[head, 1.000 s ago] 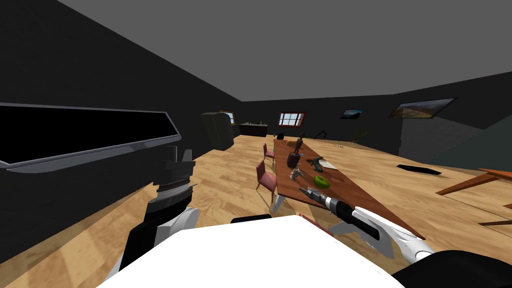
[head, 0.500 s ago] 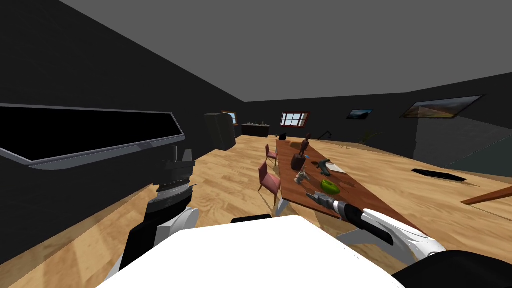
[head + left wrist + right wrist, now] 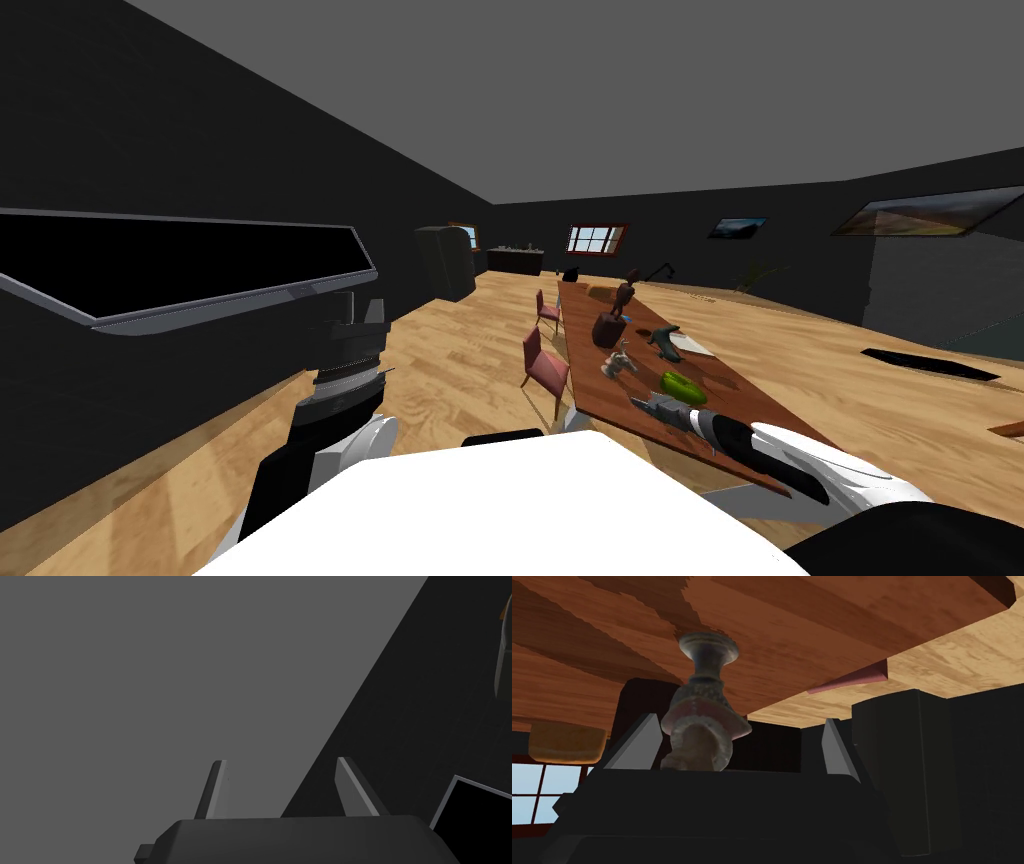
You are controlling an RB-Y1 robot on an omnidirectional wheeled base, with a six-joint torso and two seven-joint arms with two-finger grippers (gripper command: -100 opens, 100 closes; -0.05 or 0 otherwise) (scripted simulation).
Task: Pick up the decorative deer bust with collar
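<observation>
Table (image 3: 730,385): long, brown wood, ahead-right.
Left gripper (image 3: 280,790): raised, well apart from table; fingers wide, empty.
Right gripper (image 3: 739,718): nearer; fingers wide, empty.
Bust (image 3: 704,711): upright on table, just ahead of right fingers, nearer one.

head and right wrist toward table (image 3: 725,390)

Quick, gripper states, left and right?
Left gripper: open, holding nothing.
Right gripper: open, not gripping; the deer bust shows ahead between its fingers.
</observation>
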